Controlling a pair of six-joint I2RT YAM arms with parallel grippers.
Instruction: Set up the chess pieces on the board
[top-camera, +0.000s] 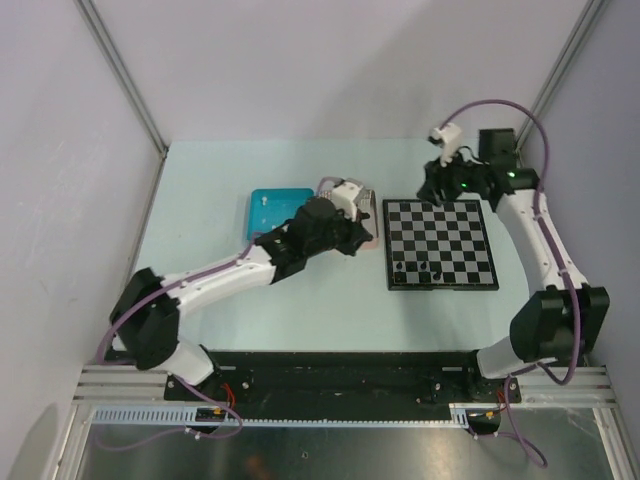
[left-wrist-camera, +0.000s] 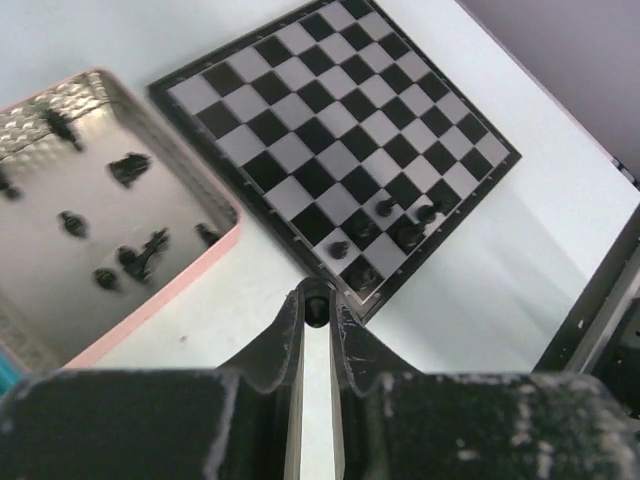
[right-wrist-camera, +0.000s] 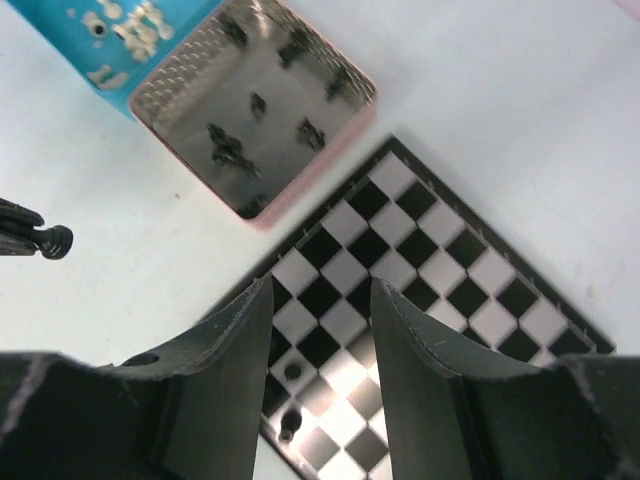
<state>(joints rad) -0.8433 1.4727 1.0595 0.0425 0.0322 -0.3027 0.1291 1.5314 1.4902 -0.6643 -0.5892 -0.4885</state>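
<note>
Left of the board (left-wrist-camera: 340, 110), the pink tray (left-wrist-camera: 160, 300) holds loose black chess pieces (left-wrist-camera: 130, 168). Beside it the left claw (left-wrist-camera: 316, 298) pinches one black piece (left-wrist-camera: 316, 312), probably bound for the board. Over the board's far-left corner the right claw (right-wrist-camera: 320, 290) is spread and empty. Only the wrist views show that pinch.

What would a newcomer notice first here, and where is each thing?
The black and pale grey chequered chessboard lies right of centre, with a few tiny black plastic chess pieces near one edge. The left gripper pinches one more black piece beside the pink square tray; the right gripper hangs open over the board.
</note>
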